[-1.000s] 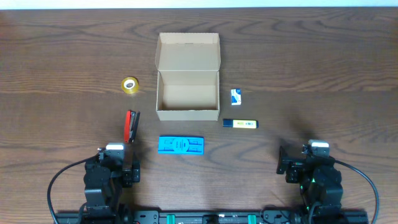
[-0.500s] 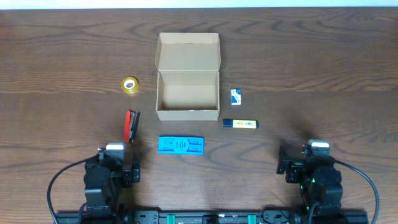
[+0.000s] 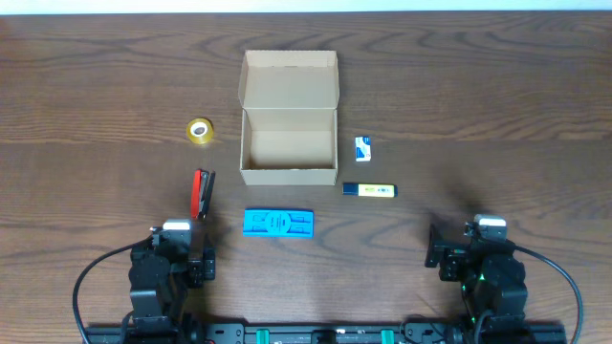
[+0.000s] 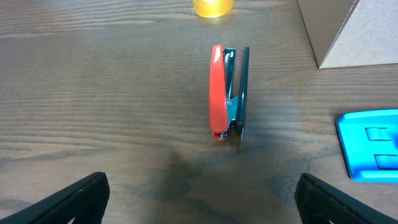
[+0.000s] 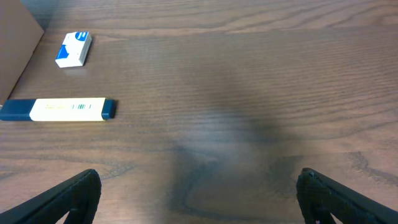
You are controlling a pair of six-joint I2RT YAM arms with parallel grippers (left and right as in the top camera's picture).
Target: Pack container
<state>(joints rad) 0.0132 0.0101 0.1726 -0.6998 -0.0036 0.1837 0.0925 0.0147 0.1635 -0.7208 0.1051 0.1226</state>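
The tan cardboard container (image 3: 289, 153) stands open and empty at the table's middle, its flap lid laid back; a corner shows in the left wrist view (image 4: 357, 31). A red stapler (image 3: 203, 192) (image 4: 227, 92), a yellow tape roll (image 3: 199, 131) (image 4: 212, 6) and a flat blue packet (image 3: 277, 224) (image 4: 370, 150) lie left and in front of it. A small blue-white box (image 3: 363, 147) (image 5: 73, 48) and a white-blue marker (image 3: 369, 189) (image 5: 59, 109) lie to its right. My left gripper (image 4: 198, 199) and right gripper (image 5: 199, 196) are open and empty near the front edge.
Both arm bases (image 3: 172, 272) (image 3: 483, 268) sit at the front edge with cables looping out. Bare wood table (image 3: 478, 105) stretches to the right and far side.
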